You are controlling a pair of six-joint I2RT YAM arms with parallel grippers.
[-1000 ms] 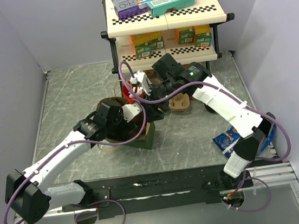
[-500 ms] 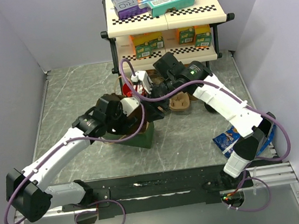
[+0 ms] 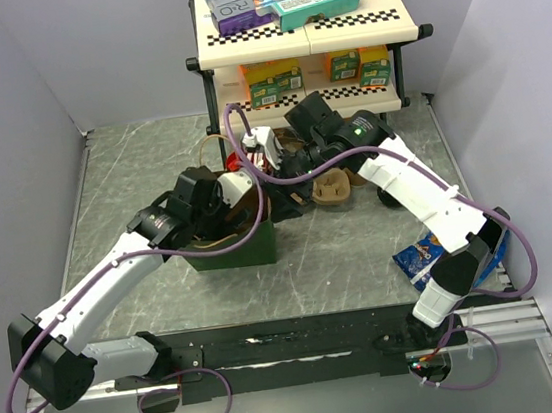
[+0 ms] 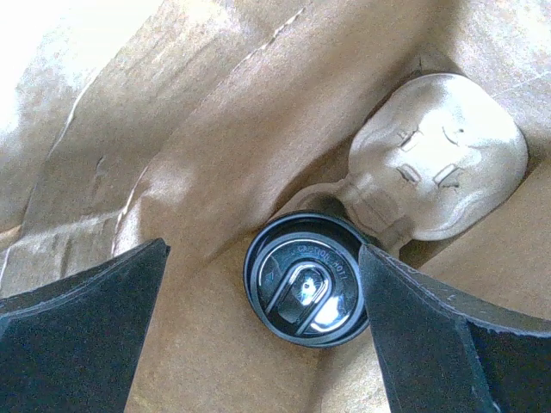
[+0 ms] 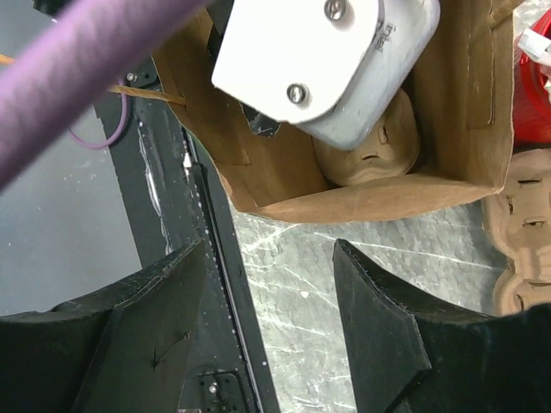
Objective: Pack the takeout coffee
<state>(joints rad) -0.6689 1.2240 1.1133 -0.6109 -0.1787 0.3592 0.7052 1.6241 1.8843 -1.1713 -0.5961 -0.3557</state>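
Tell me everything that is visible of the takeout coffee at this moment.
Of the takeout coffee only the top shows, seen from above: a round, glossy black plastic lid with a raised rim, an oval sip tab and small embossed letters. The cup body is hidden. It stands upright at the bottom of the brown paper bag. A pale pulp cup carrier seems to touch its rim at the upper right. The left gripper is open above it, a finger on either side, neither touching it.

Lab test cell: plain grey walls (image 3: 3, 119), stocked shelf (image 3: 306, 26), marble-look tabletop (image 3: 141, 173).
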